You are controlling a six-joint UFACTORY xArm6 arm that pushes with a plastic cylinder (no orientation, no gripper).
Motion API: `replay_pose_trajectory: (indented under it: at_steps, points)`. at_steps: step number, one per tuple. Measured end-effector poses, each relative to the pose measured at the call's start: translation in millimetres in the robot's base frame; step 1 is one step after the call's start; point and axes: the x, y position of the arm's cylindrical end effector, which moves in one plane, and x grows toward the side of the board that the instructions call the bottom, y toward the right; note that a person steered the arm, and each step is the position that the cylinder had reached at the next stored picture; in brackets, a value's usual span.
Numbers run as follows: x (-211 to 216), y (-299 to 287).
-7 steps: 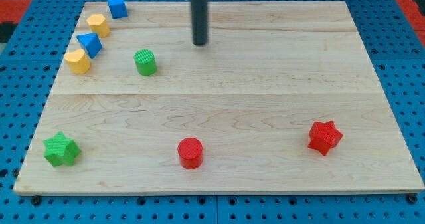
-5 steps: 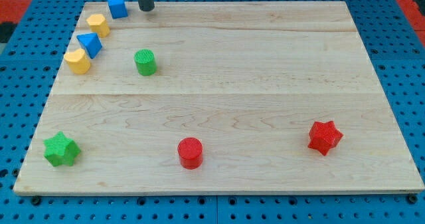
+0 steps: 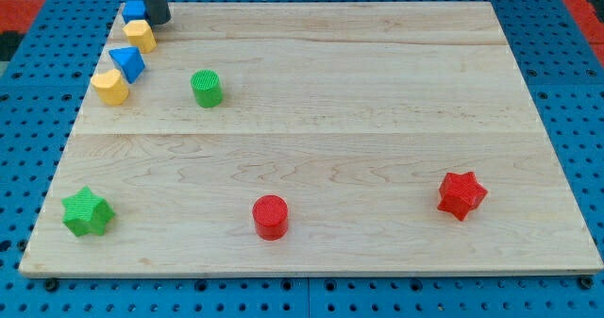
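Observation:
My tip [image 3: 157, 21] is at the board's top left corner, touching the right side of a blue block [image 3: 134, 10] that the rod partly hides. Just below the tip lies a yellow block [image 3: 141, 36]. Further down the left edge come a blue triangular block [image 3: 127, 63] and a second yellow block [image 3: 110, 87]. A green cylinder [image 3: 207, 88] stands to the right of those, apart from the tip.
A green star [image 3: 87, 211] lies at the bottom left, a red cylinder [image 3: 271, 216] at the bottom middle and a red star [image 3: 461, 194] at the bottom right. The wooden board [image 3: 377, 92] rests on a blue pegboard.
The tip swept from the top middle leftward to the top left corner. The blue block there slid left, toward the board's edge. The other blocks stayed put.

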Motion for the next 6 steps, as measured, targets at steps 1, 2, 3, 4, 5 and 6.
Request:
replay_pose_trajectory:
  at_steps: [1,2,3,4,5,6]
  points:
    - [2,46]
    - [32,82]
    - [37,84]
    - [46,85]
    - [56,87]
    - [62,89]
